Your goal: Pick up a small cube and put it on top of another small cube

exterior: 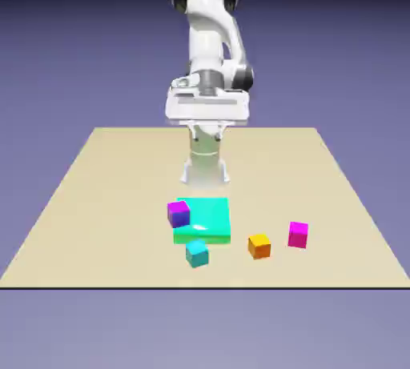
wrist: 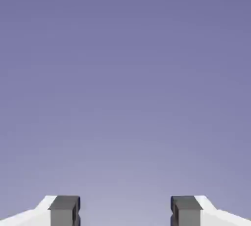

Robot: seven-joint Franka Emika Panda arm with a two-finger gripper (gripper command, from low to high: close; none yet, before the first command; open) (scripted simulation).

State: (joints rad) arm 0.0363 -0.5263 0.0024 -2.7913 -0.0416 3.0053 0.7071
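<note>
The small orange cube (exterior: 259, 245), with its yellower top face, rests on the table toward the front, at the exterior view's right of middle. A small teal cube (exterior: 197, 253) sits to its left and a magenta cube (exterior: 298, 234) to its right. My gripper (exterior: 207, 130) hangs high above the table's far part, well behind all the cubes. In the hand view my gripper (wrist: 125, 213) is open, its grey fingertips (wrist: 64, 210) set wide apart with nothing between them. That view shows only the blue-violet backdrop, no cube.
A flat teal slab (exterior: 208, 217) lies in front of the robot's base. A small purple cube (exterior: 178, 214) stands at the slab's left corner. The tan table (exterior: 96, 191) ends just in front of the cubes.
</note>
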